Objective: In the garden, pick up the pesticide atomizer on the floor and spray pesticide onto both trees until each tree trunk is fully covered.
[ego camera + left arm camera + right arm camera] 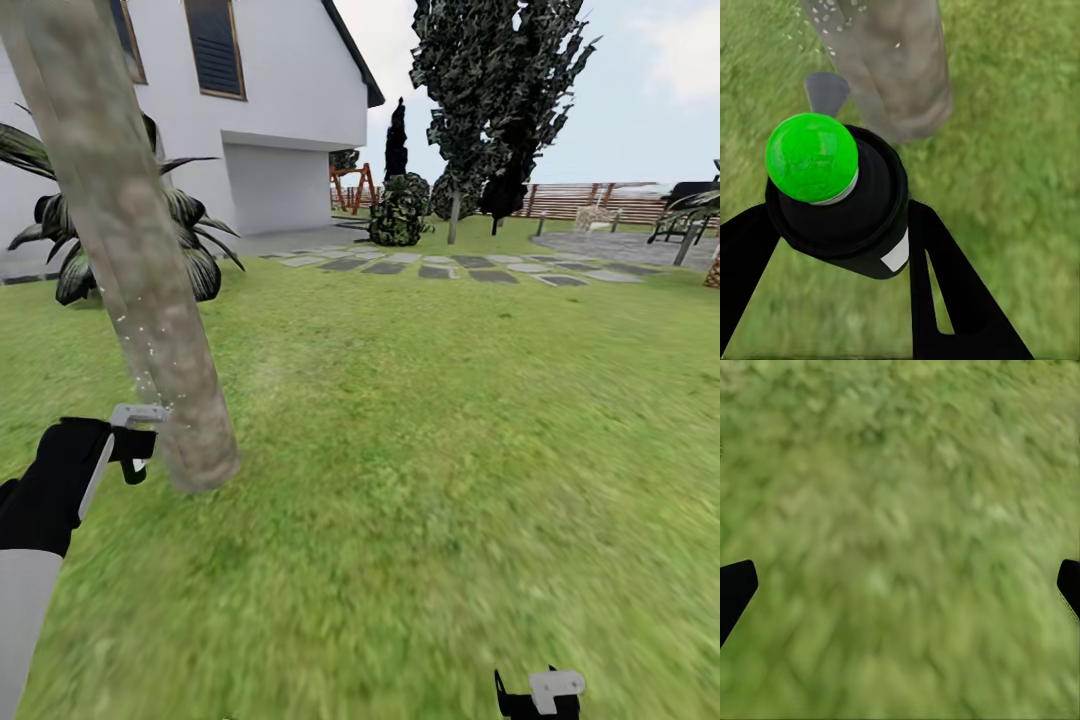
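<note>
One tree trunk (130,250), thick and mottled grey-beige, leans across the left of the head view. My left gripper (128,445) hovers right beside its base. It is shut on the pesticide atomizer (810,157), a black bottle with a green round cap, clamped between the two black fingers (945,277). The bottle points at the trunk (900,67). Tiny white pesticide specks (140,345) dot the bark's left edge and also speckle the trunk (825,30) in the left wrist view. My right gripper (540,695) hangs low at the bottom edge, open over bare grass (900,547).
A spiky dark-leaved plant (195,245) stands behind the trunk, in front of the white house (290,100). Stepping stones (450,268), dark thin-trunked trees (480,110) and a slatted fence (590,200) lie far back. Open lawn (450,450) spreads to the right.
</note>
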